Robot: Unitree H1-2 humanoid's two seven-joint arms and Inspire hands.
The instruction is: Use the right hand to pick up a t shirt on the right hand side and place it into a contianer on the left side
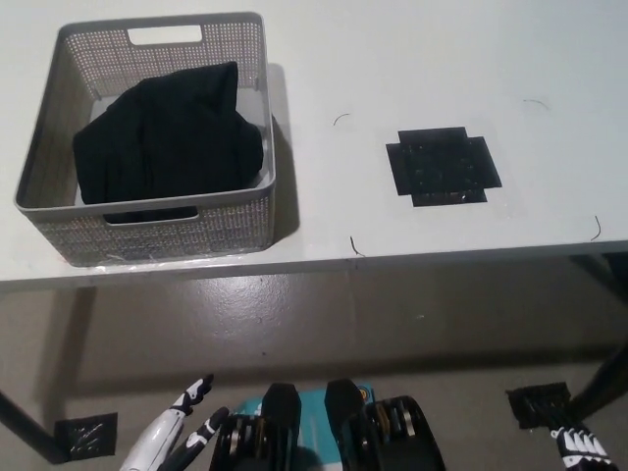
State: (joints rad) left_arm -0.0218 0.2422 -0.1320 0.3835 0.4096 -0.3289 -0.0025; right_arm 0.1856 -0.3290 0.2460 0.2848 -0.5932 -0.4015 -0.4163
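A black t-shirt [167, 142] lies bunched inside the grey perforated basket [257, 108], which stands at the left on the white table [392, 59]. Neither hand is near it. My black right hand [581, 449] shows only as a few pale-tipped fingertips at the bottom right corner, below the table's edge and holding nothing that I can see. My white left hand [177, 432] rests low at the bottom left, over the floor, with its fingers apart and nothing in it.
A black cross-shaped patch [442, 167] is stuck to the table right of the basket. The table's front edge [392, 257] runs across the middle of the picture. Below it, on the floor, are two dark square marks [86, 430] [538, 402].
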